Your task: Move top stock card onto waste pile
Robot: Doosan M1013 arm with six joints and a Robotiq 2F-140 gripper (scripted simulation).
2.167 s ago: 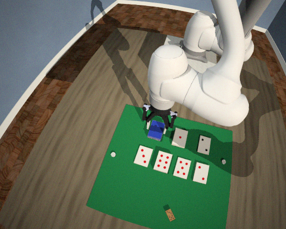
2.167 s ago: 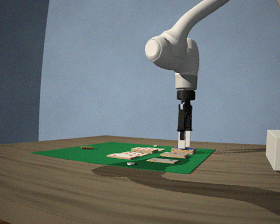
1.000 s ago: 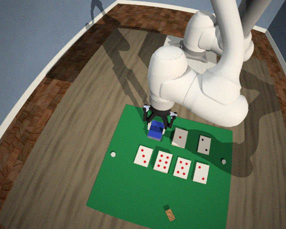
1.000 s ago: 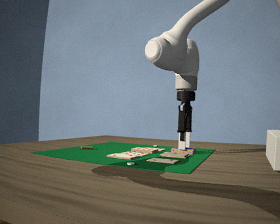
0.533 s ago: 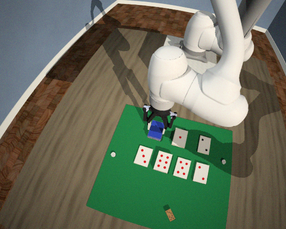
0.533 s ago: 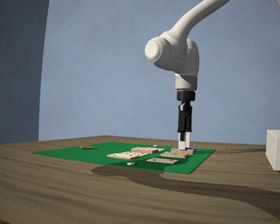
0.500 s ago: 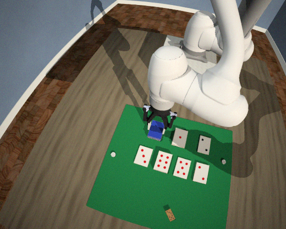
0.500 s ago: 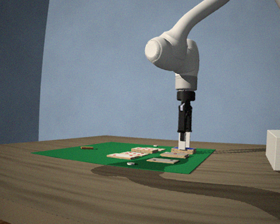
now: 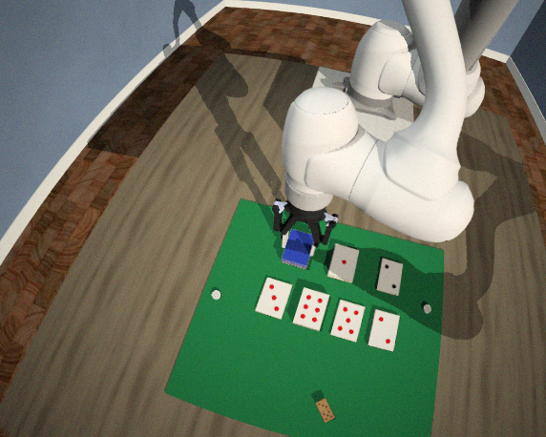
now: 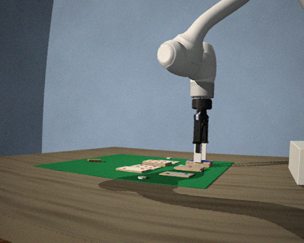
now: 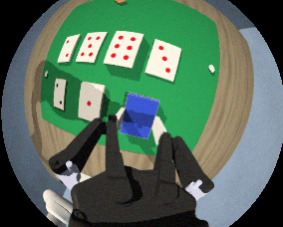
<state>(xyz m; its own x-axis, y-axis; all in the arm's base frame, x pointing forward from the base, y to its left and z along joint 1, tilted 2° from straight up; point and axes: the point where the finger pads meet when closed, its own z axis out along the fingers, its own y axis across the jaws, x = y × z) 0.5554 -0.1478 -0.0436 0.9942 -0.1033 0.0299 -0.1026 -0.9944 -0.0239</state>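
Observation:
The face-down stock [image 9: 294, 258] [image 11: 141, 107] is a short stack with a blue top card, in the row nearest the robot. My gripper [image 9: 299, 244] [image 10: 200, 158] [image 11: 139, 117] points straight down over it, partly open. Its pale fingertips stand at the two long sides of the top card, close to its edges; whether they touch it cannot be told. The blue card lies on the stack. The waste pile [image 9: 345, 270] [image 10: 189, 169] [image 11: 92, 95], topped by a card with one red dot, lies beside the stock. The stock's end near the robot is partly in shadow.
A card with two black dots [image 9: 389, 277] [image 11: 60, 95] lies beyond the waste pile. Another row holds a three-dot card [image 9: 273, 298], a six-dot card [image 9: 311, 309], and others. White discs [image 9: 216, 295] [image 9: 427, 308] and a domino-like tile [image 9: 325, 410] lie on the green mat [image 9: 239, 363].

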